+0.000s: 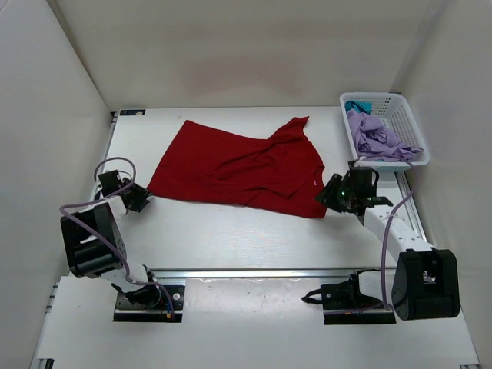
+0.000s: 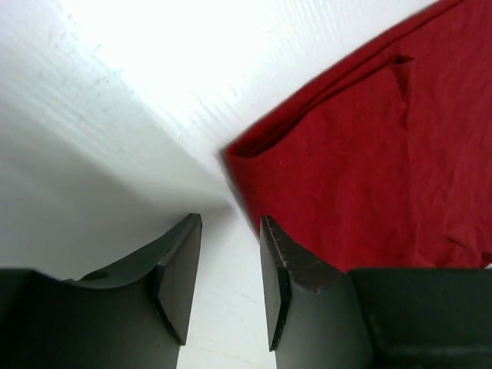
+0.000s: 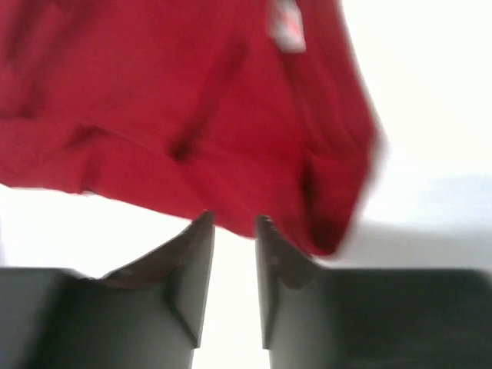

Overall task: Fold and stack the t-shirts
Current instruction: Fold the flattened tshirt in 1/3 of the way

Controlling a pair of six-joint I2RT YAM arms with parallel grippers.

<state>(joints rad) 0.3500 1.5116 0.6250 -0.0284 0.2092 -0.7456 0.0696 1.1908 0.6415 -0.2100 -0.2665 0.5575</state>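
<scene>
Tabletop [image 1: 231,238] in white runs under everything, and the dark red t-shirt [image 1: 238,165] lies spread across it, mostly flat, with loose creases and one fold of cloth peaked at its far right end. All places below are told from this red shirt.

The right arm [image 1: 415,269] reaches up from the near side toward the red shirt's near right corner. The left arm [image 1: 92,238] stands off the shirt's left end.

The white lattice basket [image 1: 407,123] sits to the right of the red shirt and a little farther back, apart from it. A lavender t-shirt [image 1: 377,138] is crumpled inside, and a teal t-shirt [image 1: 357,105] shows as a small patch at the basket's corner farthest back and nearest the red shirt.

The right gripper [image 1: 332,192] hangs just beside the red shirt's near right corner. In the right wrist view its jaws stand a little apart with bare table between them, pinching nothing, and the red hem [image 3: 154,100] lies just beyond the fingertips.

The left gripper [image 1: 142,197] sits just off the red shirt's left corner. The left wrist view shows its jaws spread and empty, the folded red corner [image 2: 369,169] close by the right-hand finger [image 2: 277,261]; whether they touch cannot be told.

A small white label [image 3: 284,19] shows on the red cloth.
</scene>
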